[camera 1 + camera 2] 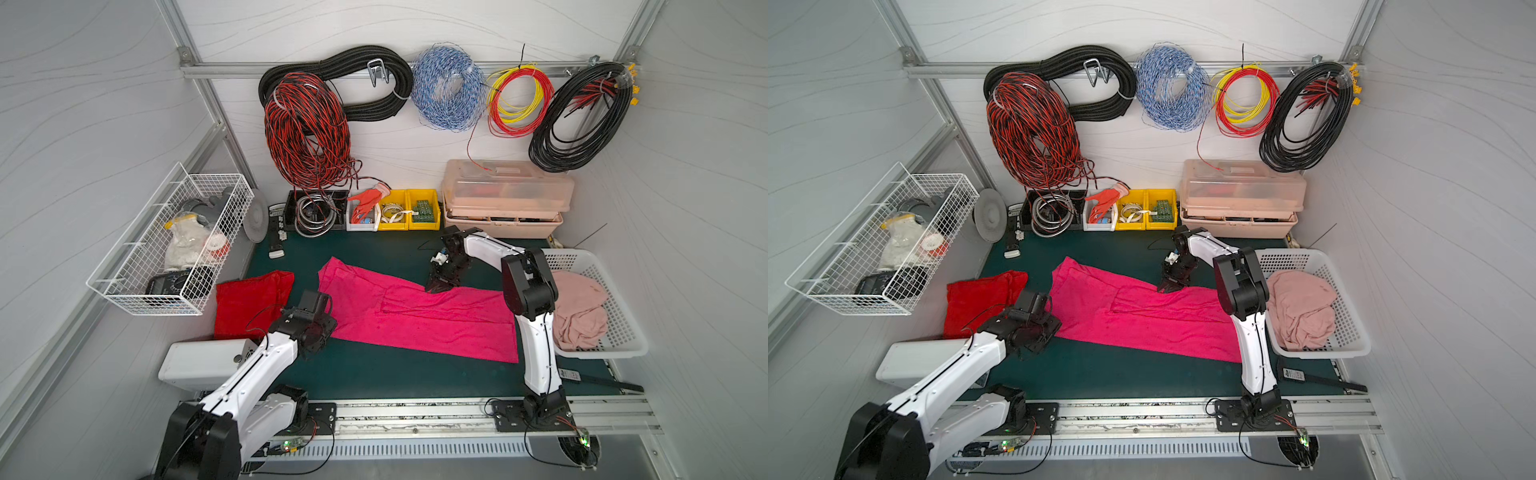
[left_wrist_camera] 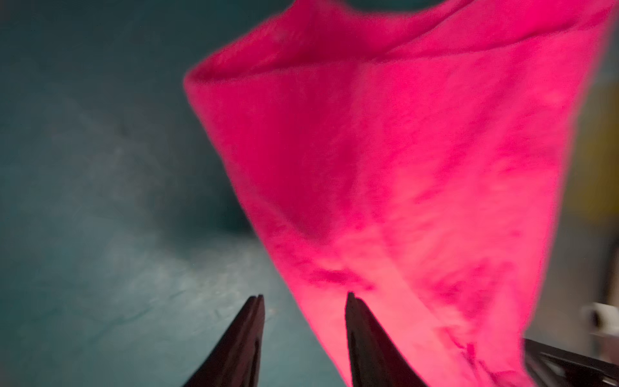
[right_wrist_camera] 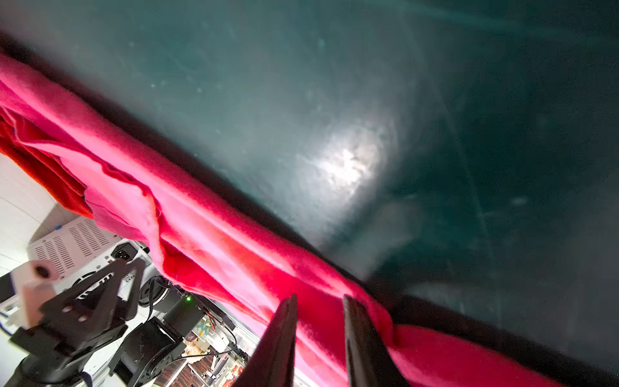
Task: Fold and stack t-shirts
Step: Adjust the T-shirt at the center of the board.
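Observation:
A bright magenta-pink t-shirt (image 1: 415,320) (image 1: 1142,320) lies folded into a long band across the green mat (image 1: 374,374). Left of it rests a deeper red t-shirt (image 1: 245,303) (image 1: 976,303), folded into a small block. My left gripper (image 1: 313,332) (image 2: 303,296) hangs at the pink shirt's near left corner. Its jaws stand open, one fingertip over bare mat and the other over the pink t-shirt (image 2: 402,167). My right gripper (image 1: 438,286) (image 3: 320,298) points down at the middle of the shirt's far edge. Its jaws are narrowly open over the pink t-shirt (image 3: 217,241), gripping nothing.
A white plastic basket (image 1: 602,353) with pale pink cloth (image 1: 579,307) stands at the right. A white box (image 1: 203,361) sits near the left arm. A wire basket (image 1: 166,249) hangs on the left wall. Small bins (image 1: 390,208) and a toolbox (image 1: 503,195) line the back.

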Available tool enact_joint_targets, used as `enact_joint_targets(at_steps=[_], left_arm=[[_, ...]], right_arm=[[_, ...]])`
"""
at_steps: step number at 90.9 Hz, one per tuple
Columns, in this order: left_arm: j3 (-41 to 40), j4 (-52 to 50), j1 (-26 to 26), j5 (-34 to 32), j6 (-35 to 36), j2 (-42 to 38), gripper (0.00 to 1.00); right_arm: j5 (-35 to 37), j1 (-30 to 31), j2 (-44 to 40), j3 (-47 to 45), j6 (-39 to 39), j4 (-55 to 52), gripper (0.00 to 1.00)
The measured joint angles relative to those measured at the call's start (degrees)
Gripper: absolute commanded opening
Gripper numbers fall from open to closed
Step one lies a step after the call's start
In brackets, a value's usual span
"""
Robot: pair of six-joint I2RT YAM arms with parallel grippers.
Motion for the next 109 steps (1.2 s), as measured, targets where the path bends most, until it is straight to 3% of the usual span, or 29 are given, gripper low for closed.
enact_joint_targets(at_steps=[33, 56, 70, 79, 90, 109], left_arm=[[-3.74, 1.29, -0.09, -2.03, -1.84, 0.98, 0.49], [-5.46, 4.87, -0.31, -7.45, -2.10, 1.31, 0.55], [-5.79, 9.99, -0.33, -9.33, -1.95, 6.64, 0.60], [-2.38, 11.87, -0.42, -10.40, -1.25, 13.49, 0.50], [2.64, 16.11, -0.33, -12.02, 0.79, 23.50, 0.00], [15.47, 21.38, 1.46, -10.32, 4.92, 38.12, 0.00]], right_arm=[[1.44, 0.00, -0.02, 1.44, -0.02, -0.83, 0.31], [2.82, -0.07, -0.57, 0.81, -0.96, -0.81, 0.32], [3.63, -0.24, -1.14, -0.31, -1.53, -0.79, 0.32], [4.35, -0.37, -1.25, -0.46, -1.97, -0.92, 0.33], [5.22, -0.37, -1.25, -0.33, -2.60, -1.66, 0.32], [6.64, 0.00, -1.38, -0.72, -2.67, -3.63, 0.29]])
